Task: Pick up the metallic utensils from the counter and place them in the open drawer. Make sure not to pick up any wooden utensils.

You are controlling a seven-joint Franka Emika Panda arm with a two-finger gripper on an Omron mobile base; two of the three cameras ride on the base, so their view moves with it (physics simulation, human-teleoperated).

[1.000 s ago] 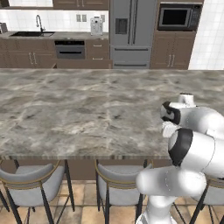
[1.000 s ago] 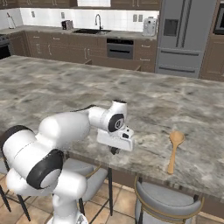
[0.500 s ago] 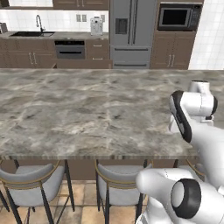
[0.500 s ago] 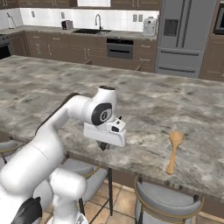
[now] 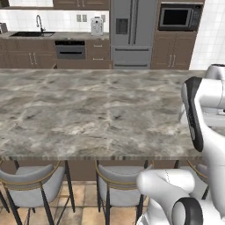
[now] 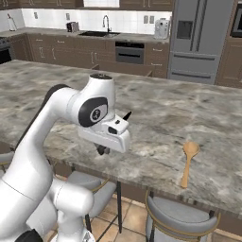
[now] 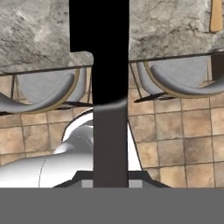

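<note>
Gripper [image 6: 101,150] clamped on black knife [image 7: 99,52], held over counter [image 6: 156,156] front edge w/ tip poking past wrist; keep grip tight, carry level to drawer, steer clear of wooden spoon [image 6: 188,162] lying to the right.

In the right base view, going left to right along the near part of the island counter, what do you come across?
The robot's white arm, then its gripper with the black knife poking out just past it, then bare counter, then the wooden spoon.
</note>
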